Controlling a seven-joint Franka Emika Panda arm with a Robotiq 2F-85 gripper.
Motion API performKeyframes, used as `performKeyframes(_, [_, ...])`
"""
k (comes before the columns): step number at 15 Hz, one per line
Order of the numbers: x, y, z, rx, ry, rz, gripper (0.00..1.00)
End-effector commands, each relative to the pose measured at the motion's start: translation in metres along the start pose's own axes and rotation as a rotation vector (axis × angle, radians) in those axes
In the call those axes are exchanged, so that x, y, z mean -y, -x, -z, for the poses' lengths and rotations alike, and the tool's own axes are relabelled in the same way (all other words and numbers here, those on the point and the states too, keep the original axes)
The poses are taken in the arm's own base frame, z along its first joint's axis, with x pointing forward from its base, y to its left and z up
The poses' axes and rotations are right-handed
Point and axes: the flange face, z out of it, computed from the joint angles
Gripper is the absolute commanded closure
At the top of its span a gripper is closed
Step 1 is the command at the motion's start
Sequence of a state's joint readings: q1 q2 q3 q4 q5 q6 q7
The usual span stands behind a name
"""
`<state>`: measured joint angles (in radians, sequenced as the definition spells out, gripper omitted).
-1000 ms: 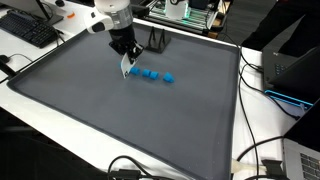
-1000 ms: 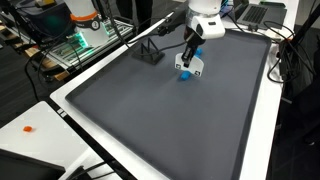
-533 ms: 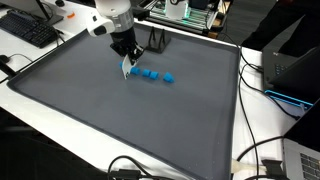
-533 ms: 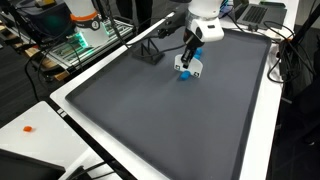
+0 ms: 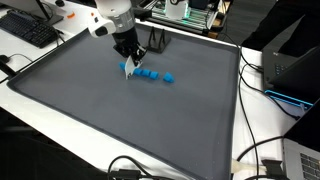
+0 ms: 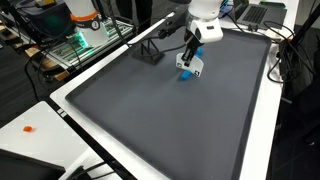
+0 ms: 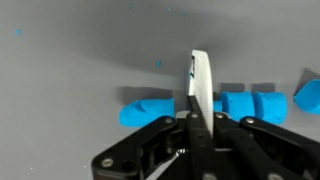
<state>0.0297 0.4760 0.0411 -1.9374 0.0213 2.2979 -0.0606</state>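
Note:
My gripper is shut on a thin white blade-like tool and holds it upright, tip down, on a grey mat. The tool's tip stands in a row of small blue dough-like pieces. In the wrist view the white tool rises edge-on between my black fingers. One blue piece lies to its left and several to its right. The gripper, tool and a blue piece also show in an exterior view.
A small black stand sits on the mat behind the gripper. A keyboard lies past the mat's edge. Cables run along one side. A shelf of equipment stands beside the table.
The gripper and the white tool have shifted very slightly along the blue row; a bit of blue now shows on the tool's far side.

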Motion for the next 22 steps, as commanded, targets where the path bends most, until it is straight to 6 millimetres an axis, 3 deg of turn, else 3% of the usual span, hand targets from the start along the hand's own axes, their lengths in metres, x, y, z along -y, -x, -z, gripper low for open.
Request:
performKeyframes(1, [0.013, 0.005, -0.017, 0.014, -0.053, -0.002, 0.99])
performKeyframes(12, [0.006, 0.007, 0.011, -0.003, 0.009, -0.001, 0.99])
performKeyframes(18, [-0.003, 0.015, 0.050, -0.055, 0.025, -0.028, 0.99])
performKeyframes(22, [-0.003, 0.023, 0.078, -0.050, -0.008, -0.190, 0.99])
